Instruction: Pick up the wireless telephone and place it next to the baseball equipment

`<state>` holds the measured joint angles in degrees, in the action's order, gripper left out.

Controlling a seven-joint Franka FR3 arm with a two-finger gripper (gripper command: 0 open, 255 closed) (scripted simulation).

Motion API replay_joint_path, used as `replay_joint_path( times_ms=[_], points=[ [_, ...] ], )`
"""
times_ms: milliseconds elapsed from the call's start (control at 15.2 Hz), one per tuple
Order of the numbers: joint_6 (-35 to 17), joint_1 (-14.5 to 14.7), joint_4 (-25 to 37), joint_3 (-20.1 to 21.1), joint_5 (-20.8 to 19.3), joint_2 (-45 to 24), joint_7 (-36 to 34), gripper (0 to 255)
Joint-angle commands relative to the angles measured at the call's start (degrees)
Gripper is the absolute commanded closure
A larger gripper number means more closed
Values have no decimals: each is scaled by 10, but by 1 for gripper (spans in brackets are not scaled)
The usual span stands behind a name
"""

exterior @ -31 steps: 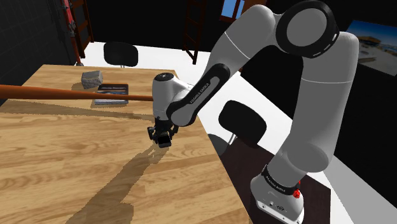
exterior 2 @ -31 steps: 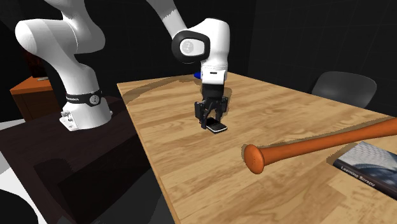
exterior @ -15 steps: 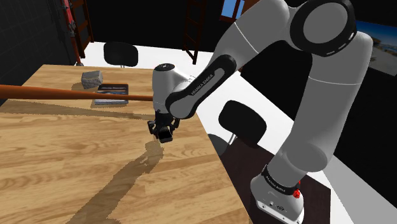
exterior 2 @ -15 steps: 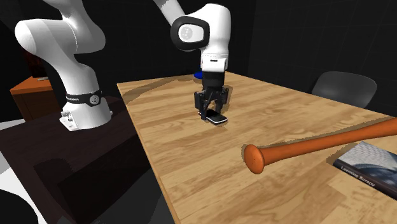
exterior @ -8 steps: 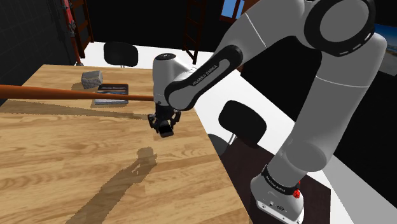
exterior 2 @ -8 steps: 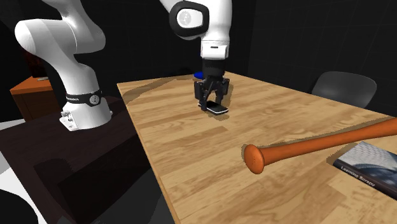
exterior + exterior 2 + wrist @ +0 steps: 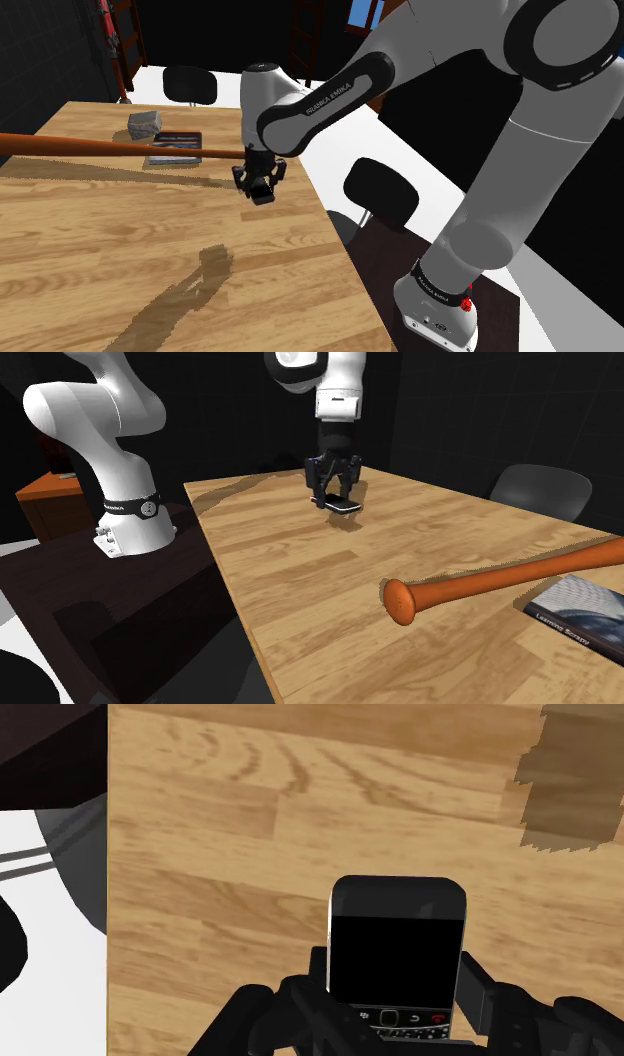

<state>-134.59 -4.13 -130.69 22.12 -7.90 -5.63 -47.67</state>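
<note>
The gripper [image 7: 333, 486] is clamped on the long edges of the black phone [image 7: 398, 929] near its keypad, holding it above the desk [image 7: 300, 592]; light, rigid and probably slick-sided, it suits this side grip.

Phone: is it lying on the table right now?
No, the phone hangs clasped in the gripper, clear above the wooden table.

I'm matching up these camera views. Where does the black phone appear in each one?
Shoulder view: phone at centre, clasped in the end effector.
Second exterior view: phone upper middle, held above the table.
Wrist view: phone between the fingers, screen facing the camera.
Shared landmark: the wooden table.
</note>
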Motion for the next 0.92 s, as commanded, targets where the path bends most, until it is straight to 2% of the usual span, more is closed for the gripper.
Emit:
replay_joint_path(
  times_ms=[0,594,858],
  points=[
    [15,0,4,2,8,12,5,255],
    [78,-2,28,4,35,55,27,255],
    [87,-24,82,-19,15,10,62,255]
  ],
)
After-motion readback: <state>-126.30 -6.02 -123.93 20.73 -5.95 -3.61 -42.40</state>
